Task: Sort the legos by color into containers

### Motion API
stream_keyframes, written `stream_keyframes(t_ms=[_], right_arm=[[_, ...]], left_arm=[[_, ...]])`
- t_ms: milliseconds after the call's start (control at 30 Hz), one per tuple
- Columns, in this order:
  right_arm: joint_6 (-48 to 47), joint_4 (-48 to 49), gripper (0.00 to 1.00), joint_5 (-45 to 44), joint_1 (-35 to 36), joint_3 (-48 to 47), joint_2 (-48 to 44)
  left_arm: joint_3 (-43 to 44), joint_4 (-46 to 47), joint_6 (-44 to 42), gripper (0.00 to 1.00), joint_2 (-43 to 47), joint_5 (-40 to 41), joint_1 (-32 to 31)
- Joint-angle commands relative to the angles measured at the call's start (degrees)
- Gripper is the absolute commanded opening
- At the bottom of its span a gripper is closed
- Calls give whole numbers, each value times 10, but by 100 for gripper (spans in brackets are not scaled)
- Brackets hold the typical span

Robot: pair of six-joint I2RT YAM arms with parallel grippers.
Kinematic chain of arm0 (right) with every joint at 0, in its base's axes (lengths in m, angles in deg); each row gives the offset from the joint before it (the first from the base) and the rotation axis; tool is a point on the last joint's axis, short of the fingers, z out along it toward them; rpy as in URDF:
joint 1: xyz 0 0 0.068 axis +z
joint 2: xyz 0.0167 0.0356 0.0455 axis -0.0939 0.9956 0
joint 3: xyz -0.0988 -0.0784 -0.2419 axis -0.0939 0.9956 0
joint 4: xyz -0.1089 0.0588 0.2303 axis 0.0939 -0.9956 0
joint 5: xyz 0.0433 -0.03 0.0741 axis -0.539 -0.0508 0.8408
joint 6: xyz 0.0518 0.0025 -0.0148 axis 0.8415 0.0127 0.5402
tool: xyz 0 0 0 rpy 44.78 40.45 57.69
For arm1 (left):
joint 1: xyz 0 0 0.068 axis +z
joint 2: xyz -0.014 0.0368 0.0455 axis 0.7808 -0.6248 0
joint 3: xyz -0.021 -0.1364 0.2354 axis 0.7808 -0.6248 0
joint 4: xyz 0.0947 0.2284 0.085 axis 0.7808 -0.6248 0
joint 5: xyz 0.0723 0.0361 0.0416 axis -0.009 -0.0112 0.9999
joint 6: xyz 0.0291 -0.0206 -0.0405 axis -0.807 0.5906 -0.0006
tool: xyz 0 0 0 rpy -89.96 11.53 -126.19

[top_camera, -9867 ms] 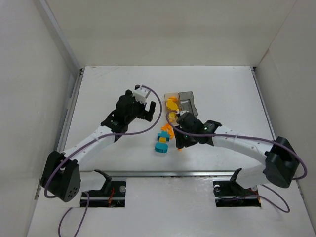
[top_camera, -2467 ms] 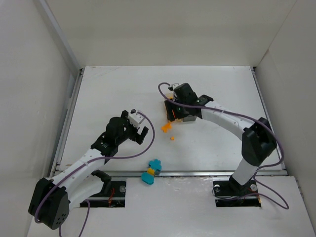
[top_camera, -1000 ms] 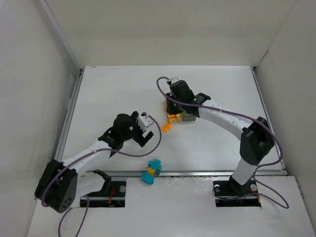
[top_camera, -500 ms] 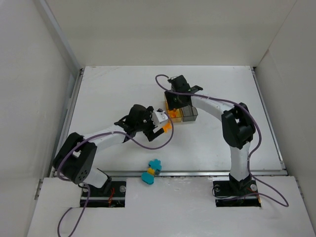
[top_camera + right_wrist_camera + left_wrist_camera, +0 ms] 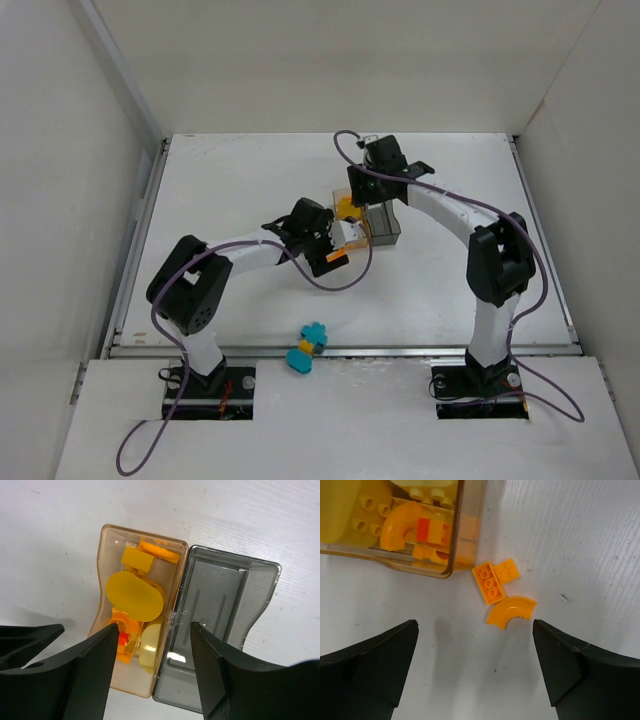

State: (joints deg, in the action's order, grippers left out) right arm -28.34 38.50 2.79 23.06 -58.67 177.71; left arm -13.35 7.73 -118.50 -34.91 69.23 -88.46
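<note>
Item 1, left gripper: I see its fingers spread wide with nothing between them, poised over the table just off the amber bin

Item 2, loose orange legos beside that bin's corner: a studded brick, a smaller square plate touching it, and a curved arch piece on the side away from the bin

Item 3, right gripper: I read the fingers as apart and empty, hanging above the amber bin

Item 4, amber bin: see-through, orange-tinted, rectangular. It holds a yellow oval piece, a yellow square brick, an orange arch and a pale yellow piece

Item 5, grey bin: smoky and see-through, joined along the amber bin's long side

Item 6, teal-blue legos: a small cluster with a yellow bit between them, well apart from the amber bin, toward the arm bases
</note>
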Motion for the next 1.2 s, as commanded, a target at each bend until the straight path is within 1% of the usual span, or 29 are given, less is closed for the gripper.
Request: stream_keyframes(t_ms=[0,100,167,233,333,433,567,600,700,733,867,900,1000,1100,1167], right_arm=[[-7,18,65,19,-7,-9,-35],[-7,25,65,31,-18,2,-35],[-7,30,65,37,-23,2,-35],[-7,30,65,37,-23,2,-35],[-7,30,65,37,-23,8,-35],[-7,35,65,37,-29,8,-35],[-7,35,65,37,-29,13,-35],[-7,35,65,37,-29,13,-35],[-7,35,65,37,-29,19,-35],[-7,41,65,37,-29,19,-35],[-7,41,65,37,-34,25,-35],[-7,41,65,37,-34,30,-35],[-7,41,65,37,-34,35,-35],[-7,41,65,37,-34,35,-35],[-7,41,65,37,-34,42,-35]], left_arm=[[34,-66,-29,97,-7,-15,-9],[28,-71,-51,97,-13,-16,-9],[23,-71,-57,94,-20,-16,-9],[28,-76,-63,84,-29,-16,-9],[52,-89,-63,74,-45,-10,-9],[52,-89,-69,70,-50,-5,-9],[52,-89,-103,60,-56,0,-15],[52,-89,-108,53,-56,0,-15],[52,-102,-122,43,-56,-5,-20],[52,-102,-128,41,-56,-5,-20],[46,-102,-134,28,-56,-5,-25],[46,-102,-134,21,-56,-5,-25],[46,-102,-134,13,-56,-5,-25],[41,-102,-134,1,-56,-5,-25],[41,-102,-134,0,-50,-5,-25]])
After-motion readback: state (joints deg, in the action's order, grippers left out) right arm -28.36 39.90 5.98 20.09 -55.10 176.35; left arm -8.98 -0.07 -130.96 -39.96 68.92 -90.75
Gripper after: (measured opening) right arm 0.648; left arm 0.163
